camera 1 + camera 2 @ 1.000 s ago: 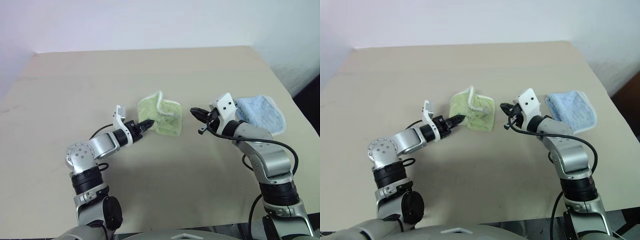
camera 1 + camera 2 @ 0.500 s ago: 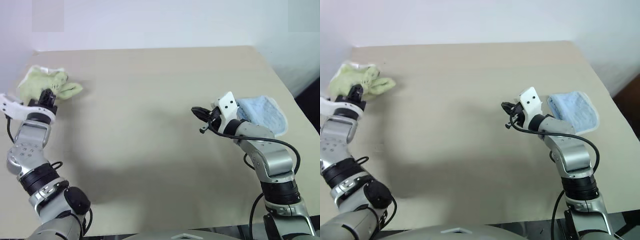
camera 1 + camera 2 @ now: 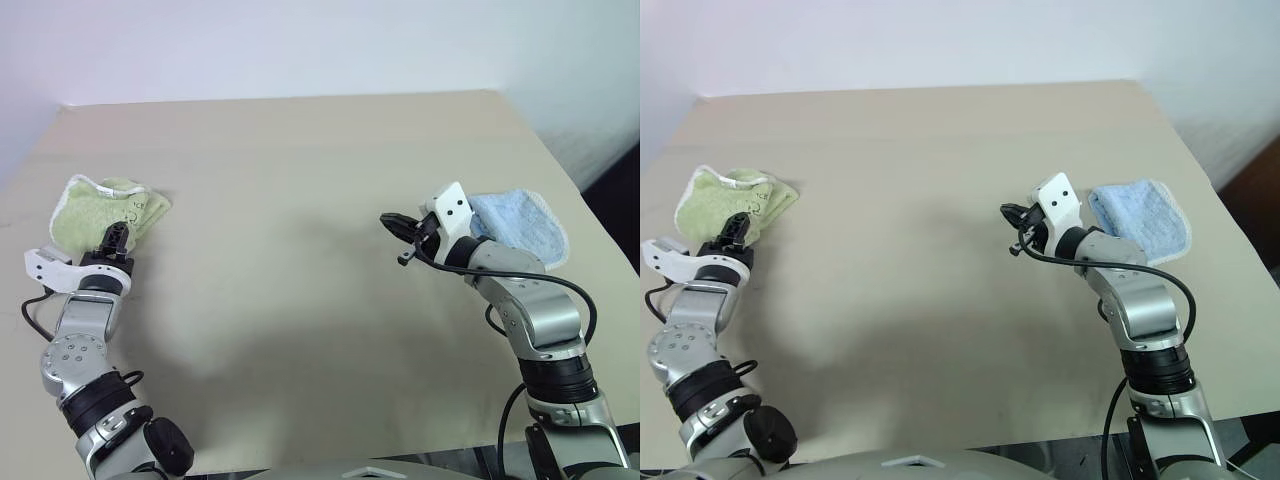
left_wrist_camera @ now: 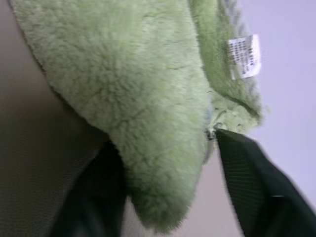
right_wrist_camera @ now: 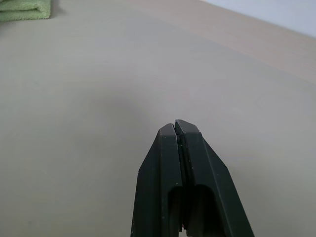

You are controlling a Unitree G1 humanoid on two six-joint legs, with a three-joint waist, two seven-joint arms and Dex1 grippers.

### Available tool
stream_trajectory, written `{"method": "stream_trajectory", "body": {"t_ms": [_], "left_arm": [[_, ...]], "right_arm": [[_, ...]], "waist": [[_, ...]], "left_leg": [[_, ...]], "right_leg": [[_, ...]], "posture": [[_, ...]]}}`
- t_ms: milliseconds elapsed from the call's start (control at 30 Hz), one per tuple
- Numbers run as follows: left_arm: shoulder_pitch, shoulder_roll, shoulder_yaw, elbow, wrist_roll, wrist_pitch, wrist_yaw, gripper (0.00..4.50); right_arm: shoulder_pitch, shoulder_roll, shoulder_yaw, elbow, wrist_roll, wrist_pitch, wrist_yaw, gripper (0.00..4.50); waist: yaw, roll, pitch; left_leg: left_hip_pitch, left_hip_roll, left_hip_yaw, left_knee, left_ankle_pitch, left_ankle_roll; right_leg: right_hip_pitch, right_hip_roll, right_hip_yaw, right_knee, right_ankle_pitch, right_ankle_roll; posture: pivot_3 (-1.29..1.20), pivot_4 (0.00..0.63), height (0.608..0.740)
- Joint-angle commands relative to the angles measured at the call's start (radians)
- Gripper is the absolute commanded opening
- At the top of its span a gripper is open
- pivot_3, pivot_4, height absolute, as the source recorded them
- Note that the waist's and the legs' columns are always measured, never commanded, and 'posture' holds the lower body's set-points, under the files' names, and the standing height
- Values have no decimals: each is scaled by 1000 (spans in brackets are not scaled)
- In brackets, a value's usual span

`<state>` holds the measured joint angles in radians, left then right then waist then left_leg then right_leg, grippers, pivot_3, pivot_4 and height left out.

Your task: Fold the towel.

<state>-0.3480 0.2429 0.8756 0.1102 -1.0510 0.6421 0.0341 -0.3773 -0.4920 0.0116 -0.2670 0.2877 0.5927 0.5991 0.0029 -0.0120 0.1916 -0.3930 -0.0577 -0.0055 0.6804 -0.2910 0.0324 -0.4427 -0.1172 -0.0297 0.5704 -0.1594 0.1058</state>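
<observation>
Lying bunched at the left edge of the frame, the green towel (image 3: 108, 207) rests on the tan bench (image 3: 300, 200), doubled over itself in a loose heap with its white edging curving along the upper left side. The left tool (image 3: 113, 238) sits right at the towel's near edge; the wrist view shows its two black fingers (image 4: 256, 182) spread apart with a thick fold of green terry between them, and the cloth seems to touch at most one of them, so the towel looks released rather than pinched. A small white label (image 4: 244, 56) shows on the cloth there.

The right tool (image 3: 390, 221) hovers over bare bench in the middle right of the frame, its fingers pressed together on nothing. Just behind that wrist, at the right edge, lies the smaller light blue towel (image 3: 520, 225), neatly folded and no part of this job.

As a judgement, the fold is rough at best: the green towel is gathered and layered, yet its edges do not line up and the shape is lumpy. What seems left is squaring the layers, or accepting the bundle as it lies.
</observation>
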Motion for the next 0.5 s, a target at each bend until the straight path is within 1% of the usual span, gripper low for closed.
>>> {"method": "stream_trajectory", "body": {"t_ms": [33, 100, 233, 333, 367, 433, 500], "left_arm": [[31, 26, 10, -35, -65, 10, -18, 3983], [55, 37, -3, -49, -84, 27, -30, 4478], [146, 47, -42, -100, -117, 85, -46, 4478], [273, 52, -142, -201, -140, 177, -134, 4478], [306, 59, -191, -244, -121, 182, -175, 4478], [313, 66, -252, -279, -92, 170, -202, 4478], [291, 96, -352, -317, -4, 142, -239, 4478]], "right_arm": [[-25, -12, -14, -14, 1, -22, 5, 0], [-24, -12, -14, -14, 1, -21, 5, 0], [-21, -13, -16, -16, 1, -21, 4, 0], [-25, -10, -20, -14, 3, -18, 0, 0], [-26, -10, -20, -12, 3, -18, 0, 0], [-27, -7, -17, -6, 1, -21, -2, 0], [-21, -8, -20, -2, -1, -21, -5, 0]], "waist": [[0, 0, 0], [-1, 0, 0], [-2, 0, 0], [-9, 0, 0], [-12, 1, 0], [-7, 1, 0], [12, 1, 0]], "left_leg": [[0, 0, 0, 0, 0, 0], [0, 0, 0, 0, 0, 0], [0, 0, 0, 0, 0, 0], [0, 0, 0, -1, 0, 0], [0, 0, 0, -1, -1, 1], [0, 0, 0, -2, -1, 1], [0, 0, 0, -2, -1, 1]], "right_leg": [[0, 0, 0, 0, 0, 0], [0, 0, 0, 0, 0, 0], [0, 0, 0, 0, 0, 0], [0, 0, 0, -1, 0, 0], [0, -1, 0, -3, 0, 0], [0, -1, 0, -4, -2, -3], [1, -1, 0, -5, -2, -4]], "posture": [[0, 150, 728], [0, 150, 728], [0, 150, 728], [0, 150, 728], [0, 150, 728], [0, 150, 728], [0, 150, 728]]}}
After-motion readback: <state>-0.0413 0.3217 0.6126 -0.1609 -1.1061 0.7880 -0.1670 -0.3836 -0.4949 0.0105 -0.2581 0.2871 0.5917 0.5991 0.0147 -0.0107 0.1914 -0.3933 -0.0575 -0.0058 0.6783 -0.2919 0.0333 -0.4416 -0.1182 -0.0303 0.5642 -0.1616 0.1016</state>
